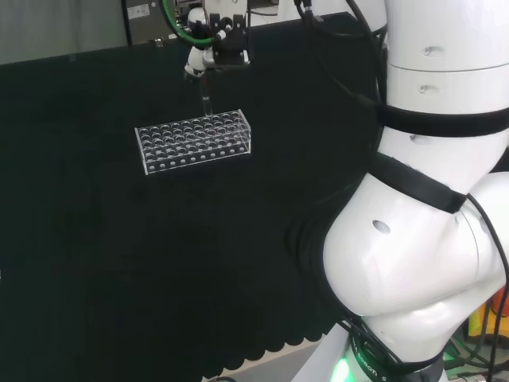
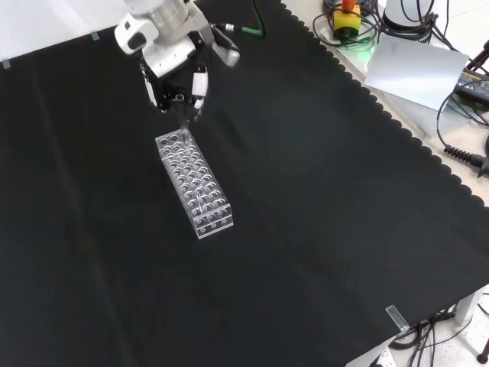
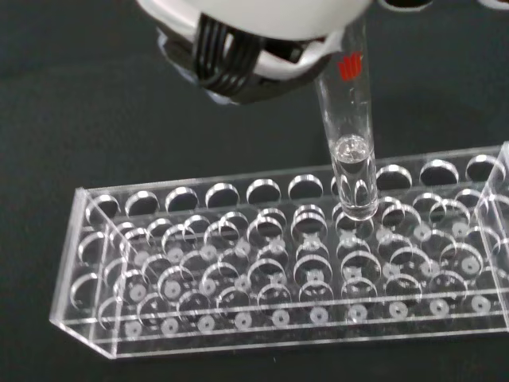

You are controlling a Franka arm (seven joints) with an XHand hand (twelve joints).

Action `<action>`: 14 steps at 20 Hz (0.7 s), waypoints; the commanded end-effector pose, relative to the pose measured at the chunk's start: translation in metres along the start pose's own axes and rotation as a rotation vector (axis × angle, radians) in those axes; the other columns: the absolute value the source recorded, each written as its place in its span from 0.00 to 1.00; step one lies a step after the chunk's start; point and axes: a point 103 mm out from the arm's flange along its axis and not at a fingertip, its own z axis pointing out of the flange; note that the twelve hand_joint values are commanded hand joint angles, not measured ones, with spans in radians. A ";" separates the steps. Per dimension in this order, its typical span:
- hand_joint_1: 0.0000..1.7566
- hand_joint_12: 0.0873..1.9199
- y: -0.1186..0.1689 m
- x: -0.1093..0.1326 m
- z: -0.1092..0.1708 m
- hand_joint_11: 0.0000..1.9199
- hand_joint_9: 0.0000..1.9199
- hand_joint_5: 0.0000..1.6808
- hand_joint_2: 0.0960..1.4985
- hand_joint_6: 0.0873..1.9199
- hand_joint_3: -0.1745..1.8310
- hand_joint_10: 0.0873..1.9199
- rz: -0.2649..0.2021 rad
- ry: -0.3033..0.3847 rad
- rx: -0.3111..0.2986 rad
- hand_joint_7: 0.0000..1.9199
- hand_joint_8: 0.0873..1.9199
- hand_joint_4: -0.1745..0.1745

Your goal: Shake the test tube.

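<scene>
Fingers point(image 2: 199, 82) of your hand point(image 2: 172, 57) curl around the top of a clear test tube point(image 3: 350, 151), pinching it upright. Beneath them you have the black cloth point(image 2: 321, 214) spread over the bench, with cables past its scalloped edge. Just under the fingers lies the clear rack point(image 2: 194, 183), the tube's rounded bottom at its holes near one end.

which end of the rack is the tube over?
The test tube, held in the hand, hangs over the clear rack at the end nearest the hand, the upper end in the front view. The far end has nothing above it.
</scene>
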 end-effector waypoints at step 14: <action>0.70 0.43 -0.029 0.071 -0.051 0.68 0.86 0.79 0.44 0.23 0.35 0.33 -0.115 0.119 -0.058 0.90 0.22 0.00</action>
